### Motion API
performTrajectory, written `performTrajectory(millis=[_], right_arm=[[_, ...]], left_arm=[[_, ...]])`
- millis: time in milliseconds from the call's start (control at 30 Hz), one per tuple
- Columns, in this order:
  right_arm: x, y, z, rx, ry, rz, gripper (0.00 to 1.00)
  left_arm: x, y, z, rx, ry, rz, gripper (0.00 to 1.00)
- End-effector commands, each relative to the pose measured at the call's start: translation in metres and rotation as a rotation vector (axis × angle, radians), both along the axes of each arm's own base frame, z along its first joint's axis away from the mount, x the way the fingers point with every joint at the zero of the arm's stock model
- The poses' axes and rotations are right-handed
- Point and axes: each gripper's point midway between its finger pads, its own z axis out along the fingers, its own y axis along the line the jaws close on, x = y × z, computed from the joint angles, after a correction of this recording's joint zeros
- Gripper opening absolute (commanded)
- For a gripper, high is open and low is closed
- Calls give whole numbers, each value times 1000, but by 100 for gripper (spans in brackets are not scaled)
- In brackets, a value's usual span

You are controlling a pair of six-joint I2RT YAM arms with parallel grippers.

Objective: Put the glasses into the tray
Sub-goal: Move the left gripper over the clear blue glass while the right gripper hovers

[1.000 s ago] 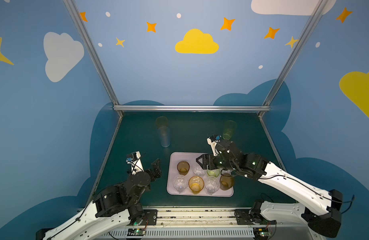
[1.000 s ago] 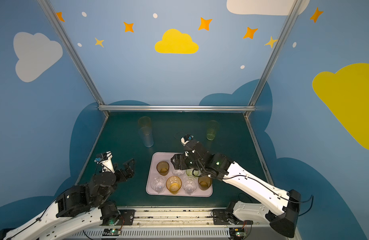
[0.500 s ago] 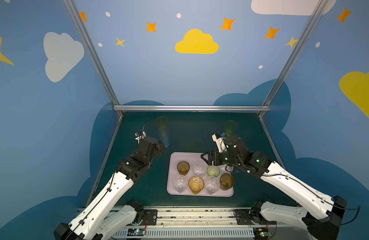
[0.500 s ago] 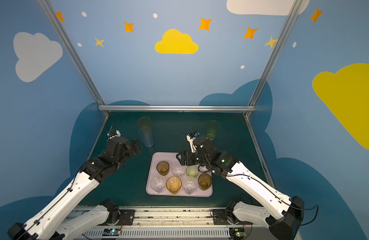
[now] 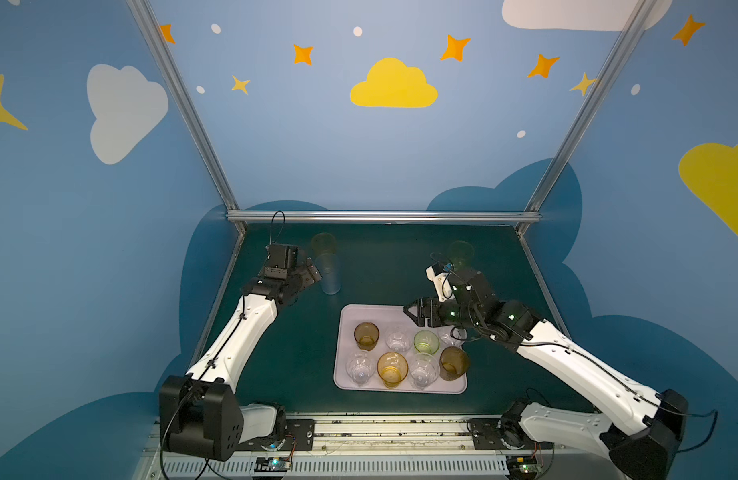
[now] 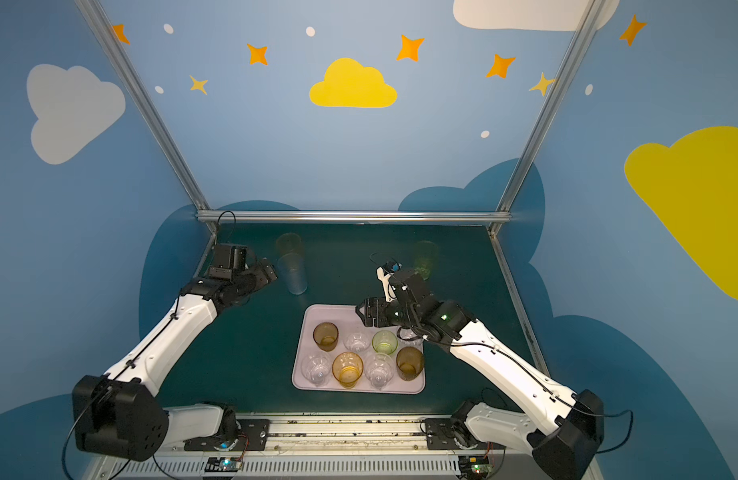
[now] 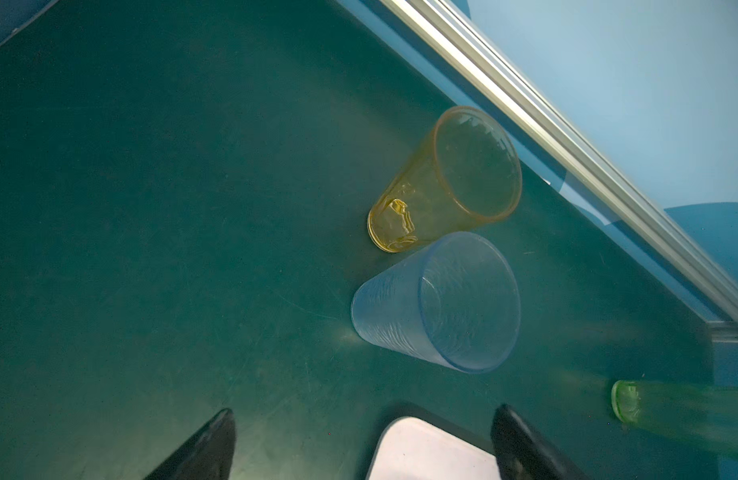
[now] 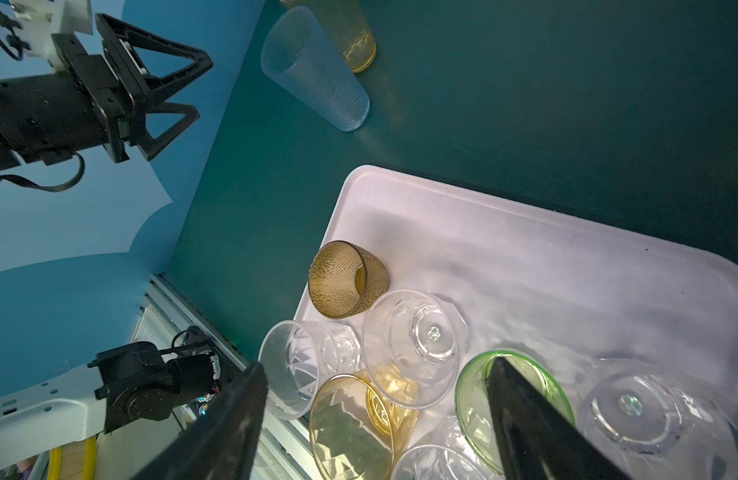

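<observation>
Since a second ago, the left arm has swung from the table's front out past the tray [image 5: 382, 315], and the right gripper [image 5: 412, 314] has moved back a little toward the tray's far edge. Both top views show eight short glasses [image 5: 393, 369] standing upright in the tray. Three tall ones remain on the green table [image 5: 276, 353] beyond the tray's far edge. A tall blue tumbler [image 5: 330, 275] stands just past the far left corner, with a tall orange tumbler [image 5: 323, 245] close behind it. A tall green tumbler [image 5: 461, 253] stands past the far right corner.

The left gripper [image 5: 312, 272], jaws spread wide and empty, sits just beside the blue tumbler, a little farther left of the tray and not yet around it. The right gripper hovers above the tray's far edge, jaws apart, holding nothing.

The blue tumbler looks like light, thin, rippled plastic. It would likely tip or slip easily and flex if squeezed. A gentle hold across the middle of its wall, clear of the orange neighbour, seems best.
</observation>
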Motion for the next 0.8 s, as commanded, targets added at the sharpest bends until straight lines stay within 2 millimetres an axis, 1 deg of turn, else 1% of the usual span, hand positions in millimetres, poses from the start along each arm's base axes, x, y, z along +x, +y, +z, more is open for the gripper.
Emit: performTrajectory(millis=[0, 100, 200, 233, 433, 500, 600, 667, 733, 767], right_arm=[[3, 0, -6, 6, 18, -13, 83], [3, -3, -8, 5, 22, -24, 83], [2, -6, -10, 5, 33, -30, 83], [2, -6, -10, 4, 38, -31, 83], [1, -9, -14, -3, 59, -33, 83], [1, -11, -16, -7, 67, -40, 83], [1, -12, -17, -6, 75, -47, 83], [1, -13, -17, -5, 78, -50, 83], [1, -14, -17, -4, 76, -52, 83], [1, -14, -17, -4, 78, -55, 83]], left_arm=[[17, -12, 1, -33, -34, -55, 85], [26, -18, -6, -43, 1, -84, 66], [32, -20, -11, -41, 30, -88, 59], [34, -19, -12, -36, 37, -84, 58], [43, -18, -16, -21, 60, -81, 57], [47, -18, -18, -17, 63, -82, 53], [50, -18, -21, -4, 78, -83, 51], [52, -16, -23, 8, 82, -79, 47], [53, -13, -25, 23, 87, -73, 45], [54, -13, -25, 28, 89, -72, 43]])
